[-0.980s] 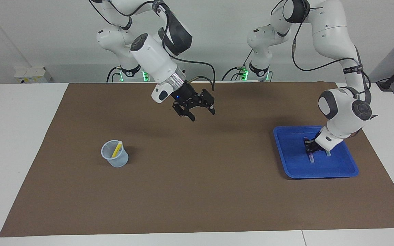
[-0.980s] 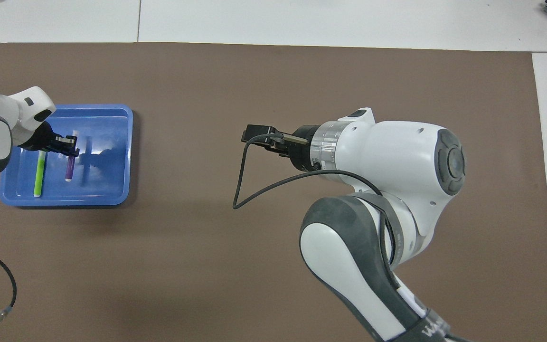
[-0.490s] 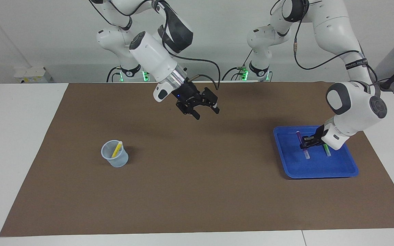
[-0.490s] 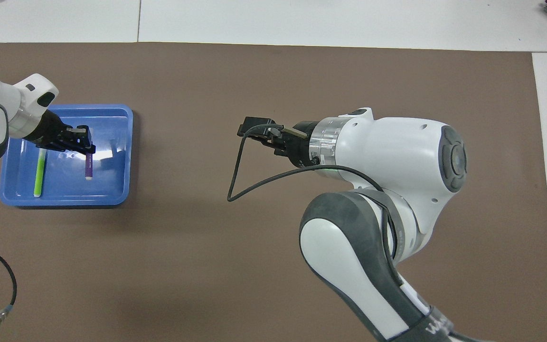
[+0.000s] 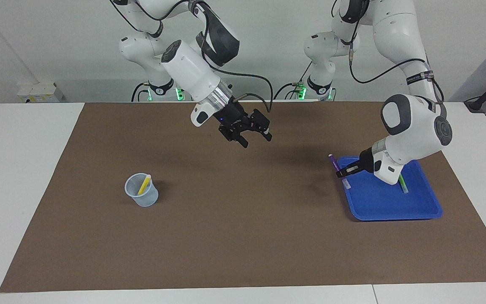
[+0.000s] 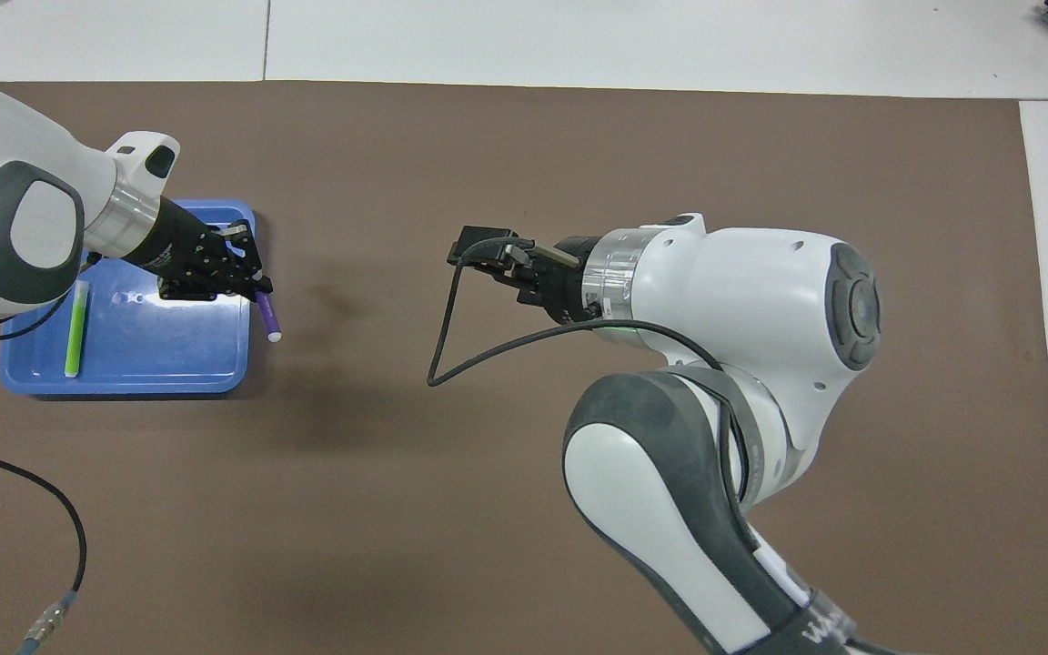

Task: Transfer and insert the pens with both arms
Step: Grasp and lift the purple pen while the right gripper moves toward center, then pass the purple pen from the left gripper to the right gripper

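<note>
My left gripper (image 5: pixel 341 172) is shut on the purple pen (image 5: pixel 333 161) and holds it tilted in the air over the edge of the blue tray (image 5: pixel 378 202) that faces the middle of the mat. In the overhead view the left gripper (image 6: pixel 237 284) holds the purple pen (image 6: pixel 267 318) with its pale end past the tray (image 6: pixel 151 355) rim. The bright green pen (image 5: pixel 402 184) lies in the tray; it also shows in the overhead view (image 6: pixel 76 327). The yellow pen (image 5: pixel 144 185) stands in the pale-blue cup (image 5: pixel 142 195). My right gripper (image 5: pixel 255 137) hangs open and empty over the middle of the mat.
A brown mat (image 5: pixel 234 236) covers the table. A small white box (image 5: pixel 36 93) stands off the mat beyond the right arm's end. A black cable (image 6: pixel 42 491) hangs in the air from the left arm. In the overhead view the right arm (image 6: pixel 742 309) hides the cup.
My left gripper has lifted the purple pen out of the tray and carried it toward the middle of the table. The right gripper has shifted slightly.
</note>
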`<action>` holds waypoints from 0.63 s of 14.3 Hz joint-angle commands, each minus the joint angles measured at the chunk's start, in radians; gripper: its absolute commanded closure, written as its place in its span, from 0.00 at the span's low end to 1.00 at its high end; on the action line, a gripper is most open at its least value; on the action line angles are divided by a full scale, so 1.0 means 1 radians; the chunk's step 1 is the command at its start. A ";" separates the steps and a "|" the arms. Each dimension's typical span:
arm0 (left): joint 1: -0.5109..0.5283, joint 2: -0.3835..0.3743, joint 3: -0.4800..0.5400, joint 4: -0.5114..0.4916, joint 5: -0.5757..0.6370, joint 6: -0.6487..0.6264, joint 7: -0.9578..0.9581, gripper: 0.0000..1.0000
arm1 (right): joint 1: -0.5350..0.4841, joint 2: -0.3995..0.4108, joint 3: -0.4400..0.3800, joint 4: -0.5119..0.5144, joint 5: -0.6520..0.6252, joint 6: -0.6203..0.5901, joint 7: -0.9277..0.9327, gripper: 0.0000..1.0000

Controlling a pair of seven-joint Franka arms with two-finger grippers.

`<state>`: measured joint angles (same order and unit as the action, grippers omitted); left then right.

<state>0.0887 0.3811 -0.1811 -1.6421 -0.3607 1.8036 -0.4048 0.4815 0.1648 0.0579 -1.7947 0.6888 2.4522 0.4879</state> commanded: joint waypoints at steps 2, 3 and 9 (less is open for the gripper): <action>-0.049 -0.034 0.009 -0.047 -0.172 -0.023 -0.286 1.00 | 0.019 0.012 0.002 0.020 0.014 0.008 0.044 0.00; -0.062 -0.037 0.009 -0.054 -0.237 -0.020 -0.363 1.00 | 0.025 0.012 0.002 0.017 0.003 0.010 0.031 0.00; -0.136 -0.041 0.008 -0.058 -0.440 0.017 -0.635 1.00 | 0.028 0.001 0.002 -0.034 -0.061 0.011 -0.066 0.13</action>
<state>-0.0289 0.3730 -0.1861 -1.6634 -0.7271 1.7948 -0.9509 0.5098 0.1694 0.0585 -1.8097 0.6452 2.4529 0.4508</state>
